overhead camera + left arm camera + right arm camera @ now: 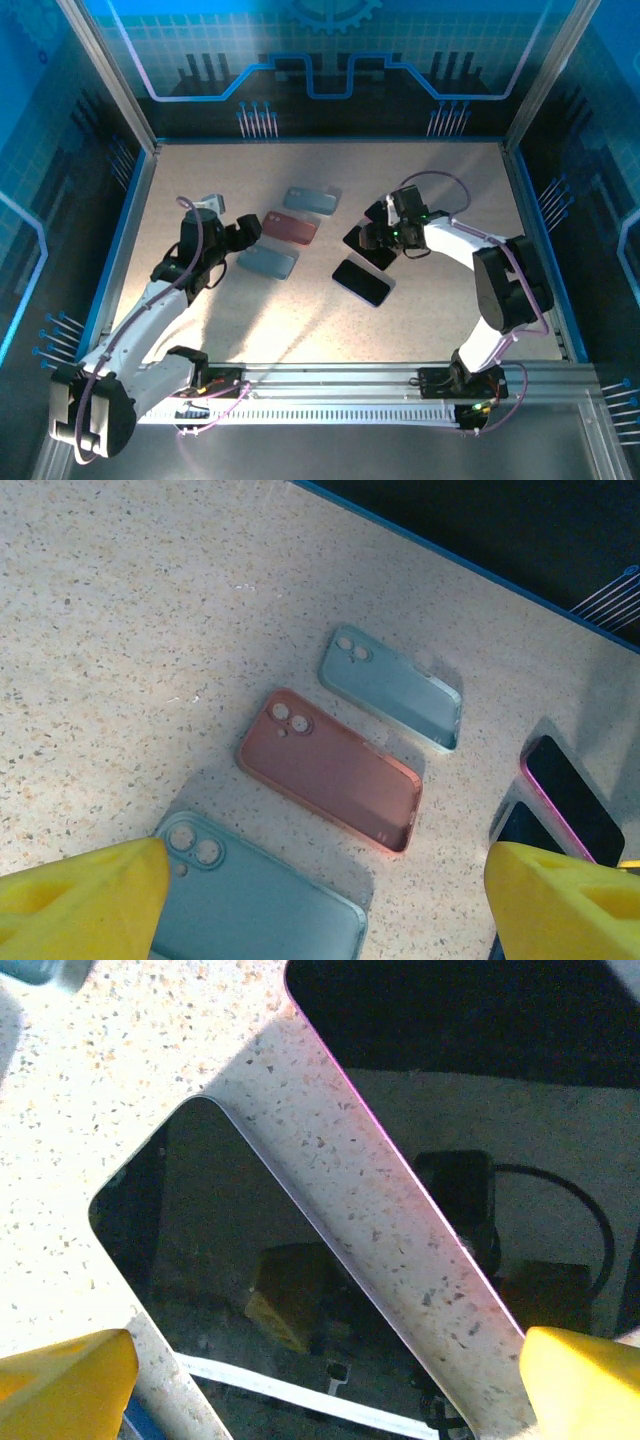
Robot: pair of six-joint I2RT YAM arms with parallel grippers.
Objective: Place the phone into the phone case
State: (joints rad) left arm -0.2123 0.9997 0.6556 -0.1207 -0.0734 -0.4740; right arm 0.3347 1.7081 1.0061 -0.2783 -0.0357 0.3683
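Three phone cases lie open side up in a diagonal row: a light teal case [311, 200] [390, 688], a pink case [290, 227] [330, 770] and a blue-teal case [267, 261] [260, 900]. My left gripper [240, 233] [320, 920] hovers open above the blue-teal case, its yellow fingers [85, 900] spread wide. A dark phone [362, 282] [270, 1290] lies screen up, and a pink-edged phone [370, 245] [500, 1160] lies beside it. My right gripper [368, 240] [325, 1390] hangs open low over these phones, holding nothing.
The two phones [572, 798] also appear at the right of the left wrist view. A blue raised rim [120, 240] borders the speckled tabletop [440, 310], with bare surface at front and back. A metal rail [400, 375] runs along the near edge.
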